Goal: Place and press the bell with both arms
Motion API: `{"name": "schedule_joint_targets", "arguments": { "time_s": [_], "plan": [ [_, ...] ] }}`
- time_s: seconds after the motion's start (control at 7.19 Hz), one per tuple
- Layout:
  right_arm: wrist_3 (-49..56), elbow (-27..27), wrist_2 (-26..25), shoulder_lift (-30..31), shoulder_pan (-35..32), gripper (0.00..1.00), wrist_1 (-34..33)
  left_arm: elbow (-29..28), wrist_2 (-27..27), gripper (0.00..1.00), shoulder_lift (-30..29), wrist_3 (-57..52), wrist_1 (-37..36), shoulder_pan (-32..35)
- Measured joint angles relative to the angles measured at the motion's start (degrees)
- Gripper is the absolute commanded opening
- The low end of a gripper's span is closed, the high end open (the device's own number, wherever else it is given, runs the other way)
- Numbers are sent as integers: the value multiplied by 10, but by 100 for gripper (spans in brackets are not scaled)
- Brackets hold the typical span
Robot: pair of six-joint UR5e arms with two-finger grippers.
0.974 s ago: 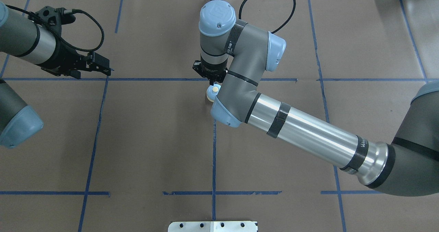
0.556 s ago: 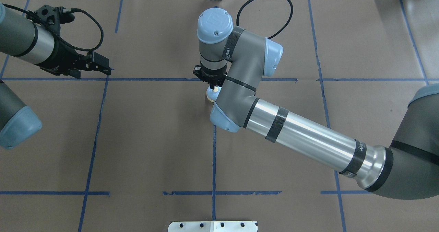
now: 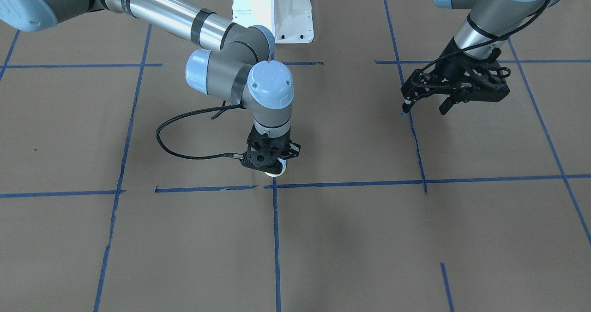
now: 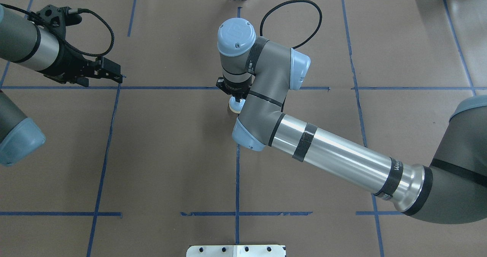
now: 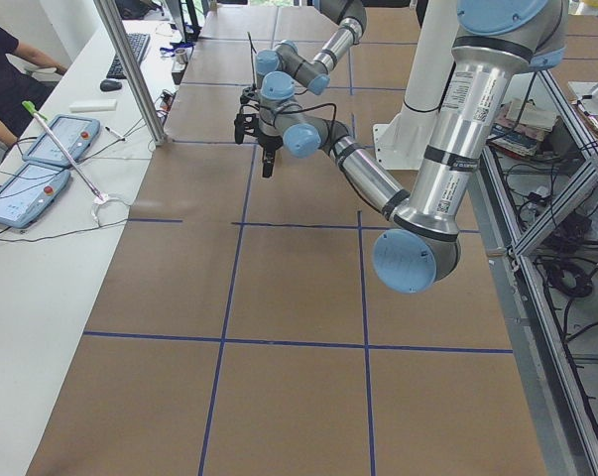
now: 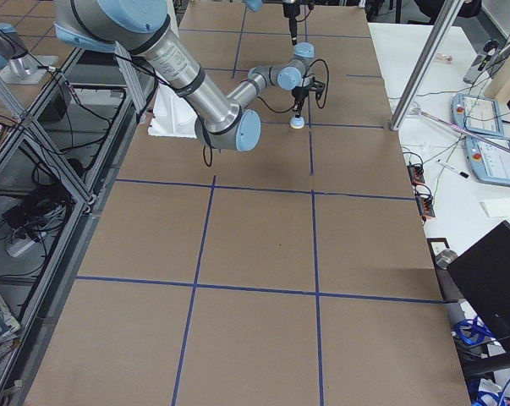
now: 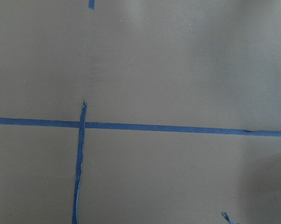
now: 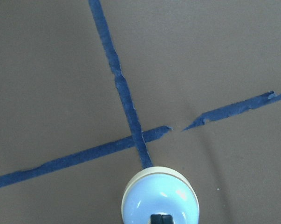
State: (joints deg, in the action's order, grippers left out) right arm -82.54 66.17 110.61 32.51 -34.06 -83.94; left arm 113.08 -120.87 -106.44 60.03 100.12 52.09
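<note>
Pressing appears to be the step in hand. The bell (image 4: 233, 107) stands on the desk (image 4: 171, 154) just at 6 o'clock of the blue tape crossing (image 8: 137, 137). My right jaws, brought together, sit on its top. Farther off, well apart at 10 o'clock, my left jaws hang spread and empty. Next move, as I judge it, is a straight lift without tipping the bell. One second ago the cream button showed; now my right jaws cover it.

The right arm (image 4: 335, 154) and left arm (image 4: 23, 48) are grey-and-silver tubes with light-blue joint caps (image 4: 236, 36), black bands (image 4: 304, 142) and braided black cables (image 3: 157, 139).
</note>
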Motion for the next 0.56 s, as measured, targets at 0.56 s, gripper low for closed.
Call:
{"name": "schedule_joint_targets", "arguments": {
  "time_s": [0.56],
  "plan": [
    [1, 43, 31, 9, -31, 0, -5, 14, -1, 100, 12, -1, 0, 0]
  ]
}}
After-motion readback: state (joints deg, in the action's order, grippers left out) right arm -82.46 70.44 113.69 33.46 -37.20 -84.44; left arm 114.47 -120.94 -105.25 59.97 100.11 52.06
